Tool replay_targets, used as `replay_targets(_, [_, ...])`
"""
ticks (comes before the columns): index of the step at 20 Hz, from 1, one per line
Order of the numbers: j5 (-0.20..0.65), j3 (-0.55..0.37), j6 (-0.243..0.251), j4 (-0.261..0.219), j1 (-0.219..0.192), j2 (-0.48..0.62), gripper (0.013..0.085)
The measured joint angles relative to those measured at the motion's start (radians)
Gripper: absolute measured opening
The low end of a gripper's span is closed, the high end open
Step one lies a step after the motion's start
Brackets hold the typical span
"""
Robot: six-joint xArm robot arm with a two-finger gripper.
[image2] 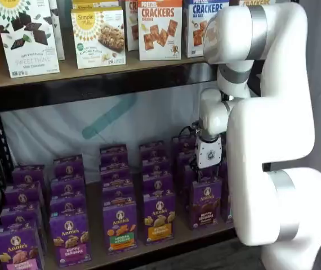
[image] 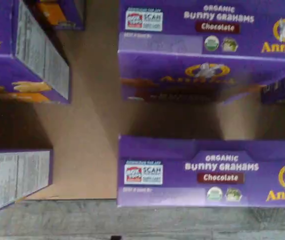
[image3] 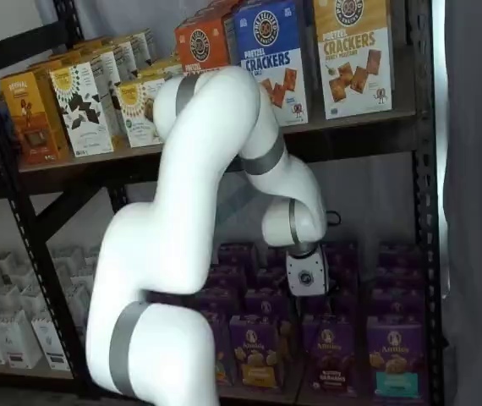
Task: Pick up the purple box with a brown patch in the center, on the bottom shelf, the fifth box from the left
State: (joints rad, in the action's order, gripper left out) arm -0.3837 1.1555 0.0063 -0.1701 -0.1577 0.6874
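Brown bottom shelf with rows of upright purple Annie's cartons

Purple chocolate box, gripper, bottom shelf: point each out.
purple box (image2: 206,202): a shelf view, its front face.
gripper (image2: 209,154): a shelf view, its white body.
bottom shelf (image: 90,150): wrist view, bare board between boxes.

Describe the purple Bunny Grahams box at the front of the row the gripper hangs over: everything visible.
The purple box is an upright cardboard Annie's carton with a round white logo above a dark brown centre patch. It stands at the front edge of the bottom shelf, first in a row of like boxes. In the wrist view its closed top flap reads "Organic Bunny Grahams Chocolate". The gripper hangs just above; nothing visibly grips it.
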Motion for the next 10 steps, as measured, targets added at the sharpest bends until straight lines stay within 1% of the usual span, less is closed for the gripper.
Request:
replay_targets(4, [-0.022, 0.044, -0.006, -0.001, -0.006, 0.025, 0.0850])
replay_targets(10, [-0.045, 0.109, -0.032, 0.021, -0.010, 0.069, 0.0850])
